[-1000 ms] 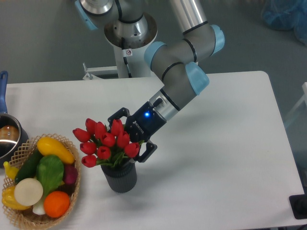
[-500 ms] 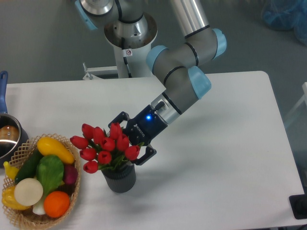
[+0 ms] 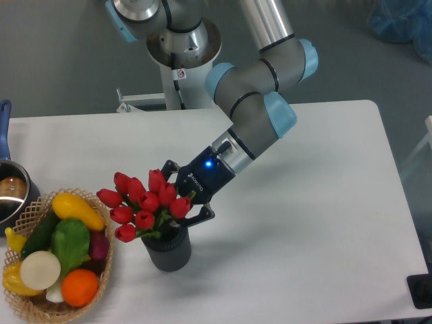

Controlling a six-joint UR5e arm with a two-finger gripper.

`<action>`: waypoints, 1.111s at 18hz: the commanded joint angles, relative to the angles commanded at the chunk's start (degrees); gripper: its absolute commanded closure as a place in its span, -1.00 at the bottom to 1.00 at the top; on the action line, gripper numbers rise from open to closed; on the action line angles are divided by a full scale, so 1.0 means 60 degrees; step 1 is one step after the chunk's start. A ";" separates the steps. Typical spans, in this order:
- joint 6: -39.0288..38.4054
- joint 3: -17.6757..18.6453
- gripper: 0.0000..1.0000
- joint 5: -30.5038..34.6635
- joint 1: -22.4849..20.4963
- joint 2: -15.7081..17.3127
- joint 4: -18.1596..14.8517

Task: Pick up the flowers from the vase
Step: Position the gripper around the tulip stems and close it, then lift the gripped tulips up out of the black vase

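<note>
- The white table (image 3: 304,223) fills most of the view.
- The arm (image 3: 260,101) reaches down from twelve o'clock toward the centre-left.
- A wicker basket (image 3: 30,307) of vegetables sits at eight o'clock; a metal pot (image 3: 12,192) lies at nine o'clock.
- The flowers (image 3: 145,202) stand in the vase (image 3: 167,250), heads leaning toward nine o'clock.
- The gripper (image 3: 181,206) sits at the bouquet's three o'clock side, fingers narrowed around the bunch; whether they grip the stems, I cannot tell.
</note>
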State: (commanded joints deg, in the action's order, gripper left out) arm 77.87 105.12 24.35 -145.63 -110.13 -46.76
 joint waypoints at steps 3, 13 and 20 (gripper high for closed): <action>-0.0015 0.0044 0.34 0.0000 -0.0015 0.0059 0.0000; -0.0044 0.0103 0.31 -0.0527 -0.0088 0.0439 0.0000; -0.0351 0.0088 0.31 -0.1069 -0.0161 0.0835 0.0000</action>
State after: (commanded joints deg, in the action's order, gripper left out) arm 75.76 105.64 17.93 -146.60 -105.12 -46.76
